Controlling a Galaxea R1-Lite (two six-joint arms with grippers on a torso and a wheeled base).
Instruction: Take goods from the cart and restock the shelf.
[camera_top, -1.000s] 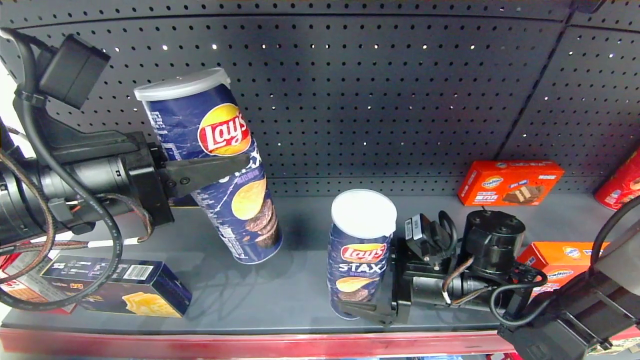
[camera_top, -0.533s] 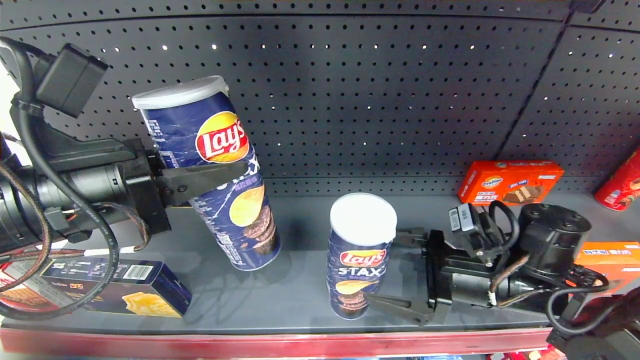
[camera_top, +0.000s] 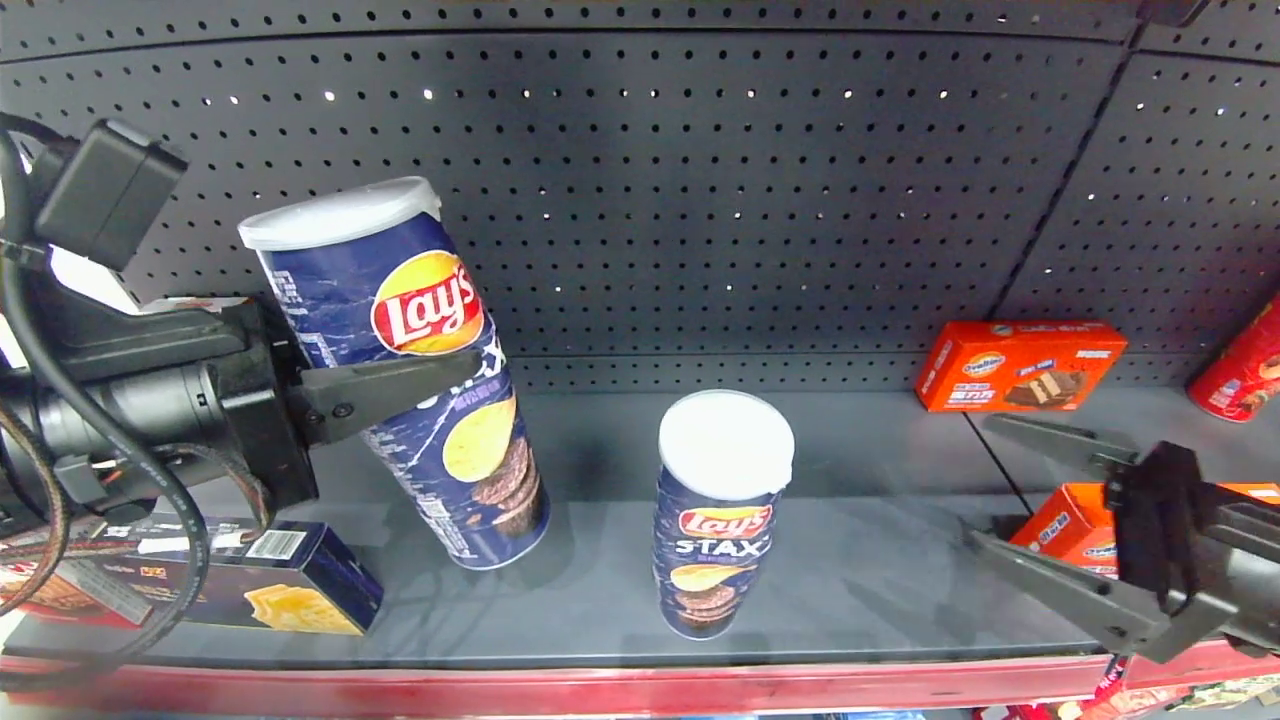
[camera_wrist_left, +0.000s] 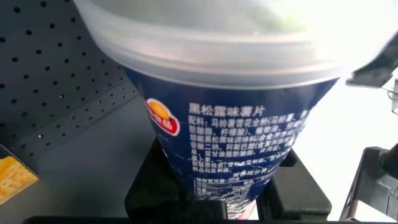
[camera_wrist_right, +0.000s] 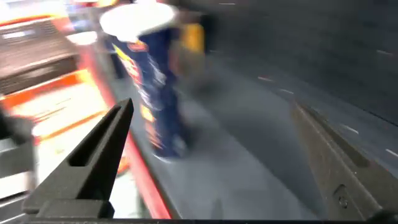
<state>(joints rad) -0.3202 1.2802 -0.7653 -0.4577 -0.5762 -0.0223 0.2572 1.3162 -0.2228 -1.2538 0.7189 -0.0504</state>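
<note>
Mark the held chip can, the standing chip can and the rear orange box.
held chip can (camera_top: 425, 305), head view, logo on its side
standing chip can (camera_top: 715, 525), head view, side label
rear orange box (camera_top: 1020, 365), head view, front face

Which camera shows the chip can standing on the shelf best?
The head view: the standing can shows whole, upright, lid to base. The right wrist view has it blurred beyond the open right gripper. The left wrist view looks at the held can instead.
</note>
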